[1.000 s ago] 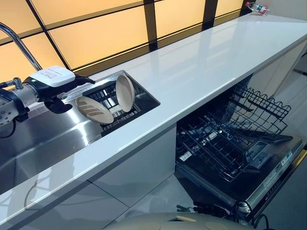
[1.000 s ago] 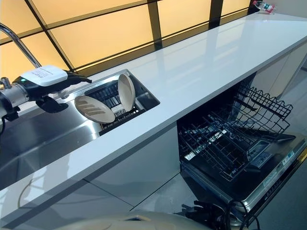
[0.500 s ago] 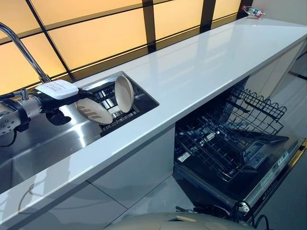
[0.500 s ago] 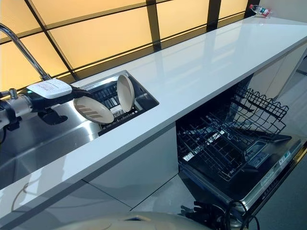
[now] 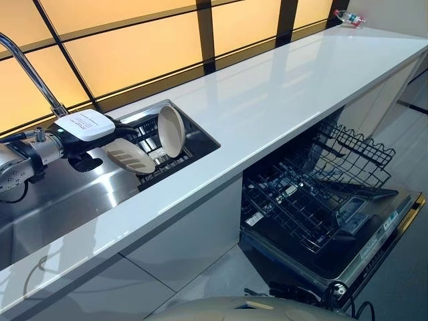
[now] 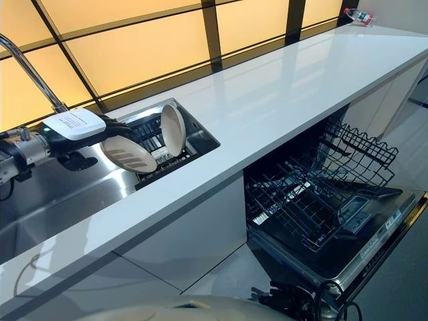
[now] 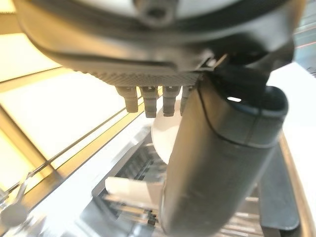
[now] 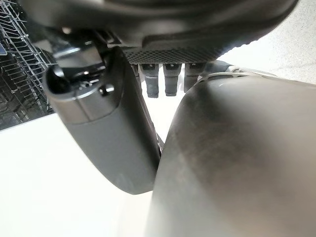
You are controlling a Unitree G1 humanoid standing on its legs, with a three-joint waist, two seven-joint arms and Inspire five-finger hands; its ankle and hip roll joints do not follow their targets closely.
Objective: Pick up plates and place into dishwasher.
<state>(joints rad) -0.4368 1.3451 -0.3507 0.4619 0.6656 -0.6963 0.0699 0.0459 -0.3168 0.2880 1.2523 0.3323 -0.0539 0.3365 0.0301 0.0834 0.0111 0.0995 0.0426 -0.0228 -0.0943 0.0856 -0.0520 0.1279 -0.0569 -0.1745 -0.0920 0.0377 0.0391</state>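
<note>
From the left eye view my left hand (image 5: 100,134) sits at the left of the sink rack (image 5: 175,157), fingers straight, with the nearer plate (image 5: 130,156) just right of it and an upright plate (image 5: 172,130) beyond

Left wrist view — fingers (image 7: 148,101) extended, nothing clamped

Right wrist view — right hand (image 8: 163,74) idle, fingers relaxed, near the dishwasher rack (image 8: 19,64)

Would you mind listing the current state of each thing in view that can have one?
Dishwasher door: open, folded down.
Lower rack: pulled out, no plates in it.
Near plate: leaning in the sink rack, not lifted.
Far plate: standing on edge in the same rack.
Left hand: at the near plate; open, not gripping.
Faucet: no water running.
Right hand: holding nothing visible.
</note>
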